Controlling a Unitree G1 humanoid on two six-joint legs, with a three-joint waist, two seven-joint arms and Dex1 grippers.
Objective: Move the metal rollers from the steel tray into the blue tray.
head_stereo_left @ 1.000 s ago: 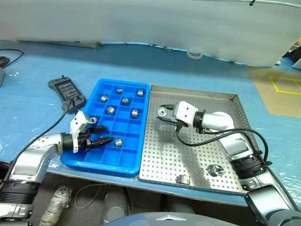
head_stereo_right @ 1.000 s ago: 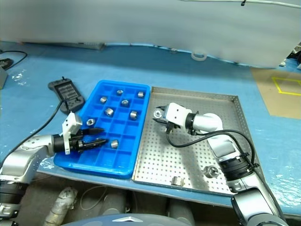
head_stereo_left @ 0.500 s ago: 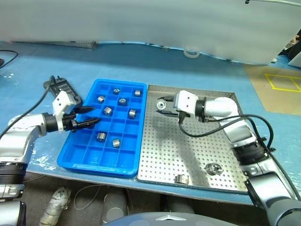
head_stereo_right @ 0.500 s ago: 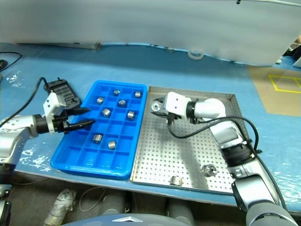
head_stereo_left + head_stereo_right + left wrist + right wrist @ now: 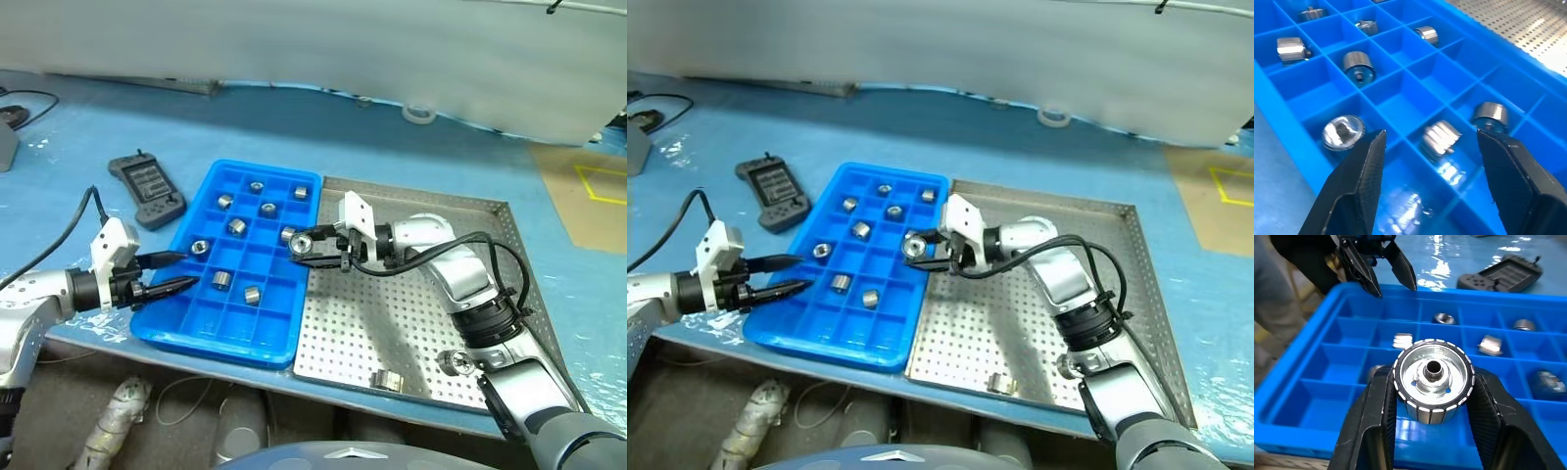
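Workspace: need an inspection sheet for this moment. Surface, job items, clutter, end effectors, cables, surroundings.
Surface: blue sheet covering the table.
Job's things: blue tray holds nine metal rollers in separate compartments; steel tray beside it has two rollers left near its front edge, one, the other.
Clutter: dark grey controller; tape roll at the far edge.
End effectors: right end effector shut on a roller above the blue tray's right edge; left end effector open, empty, at the tray's left rim.
Cables: black cable looping over the right arm; another running to the left arm.
Surroundings: white sheeting behind the table.
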